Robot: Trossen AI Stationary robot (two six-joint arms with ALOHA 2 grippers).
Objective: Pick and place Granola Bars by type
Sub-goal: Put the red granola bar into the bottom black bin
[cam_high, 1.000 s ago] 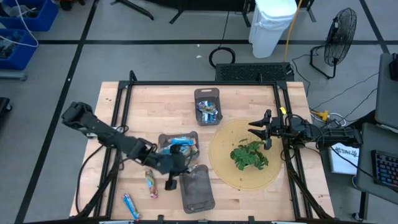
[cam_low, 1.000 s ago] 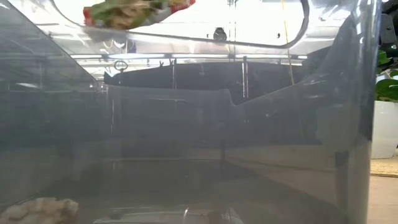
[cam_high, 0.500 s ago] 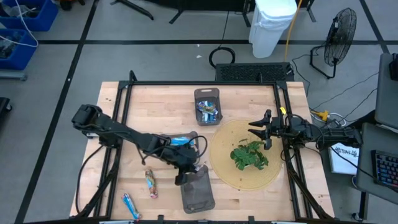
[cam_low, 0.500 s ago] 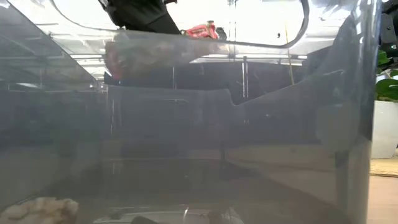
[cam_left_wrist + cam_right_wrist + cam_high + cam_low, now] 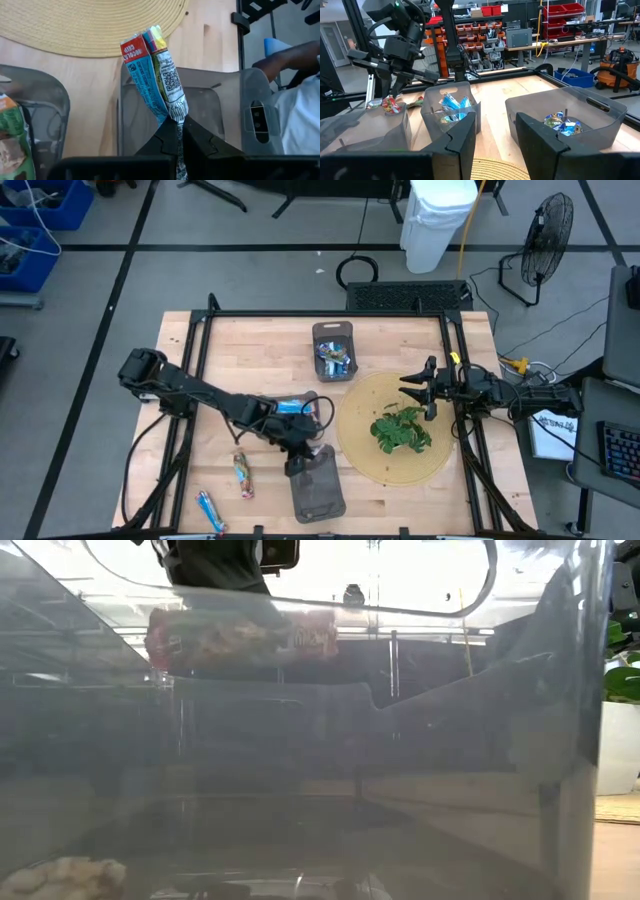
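Overhead, the left gripper (image 5: 303,464) hangs over the near grey tray (image 5: 318,485), its load hidden; the left wrist view shows its fingers pinched on a granola bar (image 5: 156,75) with blue and brownish wrapper faces, above that tray. The left arm stretches diagonally across the table. The right gripper (image 5: 428,390) waits, fingers parted, over the woven mat (image 5: 360,440)

trays (image 5: 317,492): 3 grey
loose bars on table (image 5: 243,476): 2
bar over front tray (image 5: 157,75): 1
plant (image 5: 402,428): 1
arms: 2
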